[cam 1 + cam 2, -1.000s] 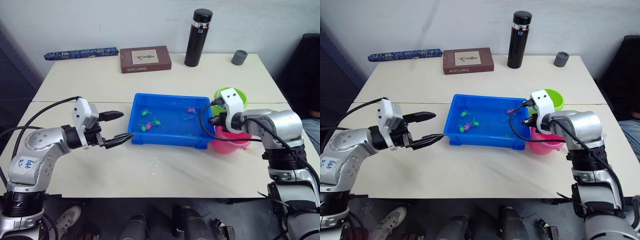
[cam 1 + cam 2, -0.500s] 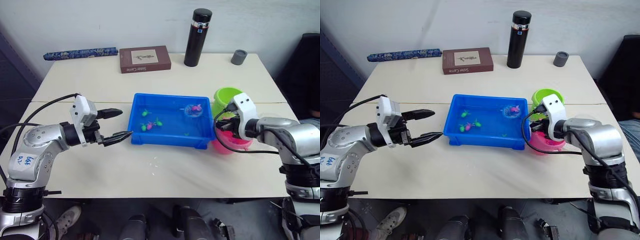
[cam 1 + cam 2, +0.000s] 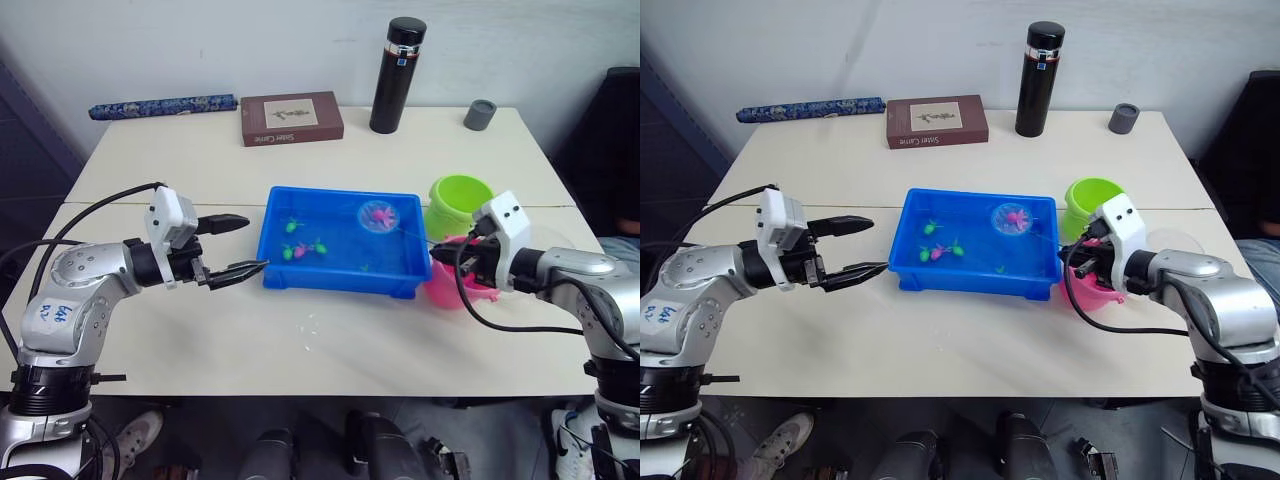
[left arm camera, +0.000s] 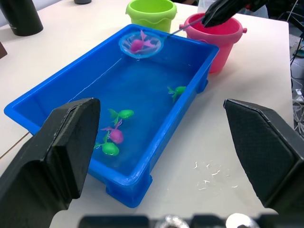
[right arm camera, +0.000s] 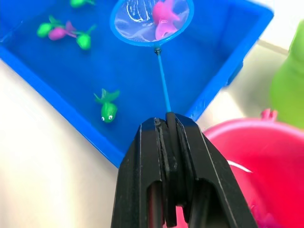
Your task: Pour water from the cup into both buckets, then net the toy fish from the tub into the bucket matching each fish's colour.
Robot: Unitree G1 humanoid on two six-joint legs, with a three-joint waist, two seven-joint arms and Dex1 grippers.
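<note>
The blue tub [image 3: 335, 285] sits mid-table with water in it. My right gripper [image 3: 440, 258] is shut on the net's thin handle, just above the pink bucket [image 3: 450, 290]. The net [image 3: 377, 215] hangs over the tub's far right corner with a pink toy fish [image 5: 164, 19] in its mesh. Green fish [image 3: 292, 226] and a pink fish [image 3: 300, 252] lie in the tub's left half, and another green fish [image 5: 107, 108] lies near its front wall. The green bucket [image 3: 458, 200] stands behind the pink one. A clear cup [image 3: 1180, 238] shows faintly behind my right arm. My left gripper [image 3: 256, 242] is open, left of the tub.
At the table's back stand a black flask [image 3: 398, 75], a small grey cup [image 3: 479, 113], a brown book [image 3: 291, 118] and a blue patterned roll [image 3: 160, 105]. Water drops [image 3: 312, 322] lie on the table in front of the tub.
My right gripper has drawn back to the right, and the net has come up out of the water with a pink fish in it. The left arm has barely moved.
</note>
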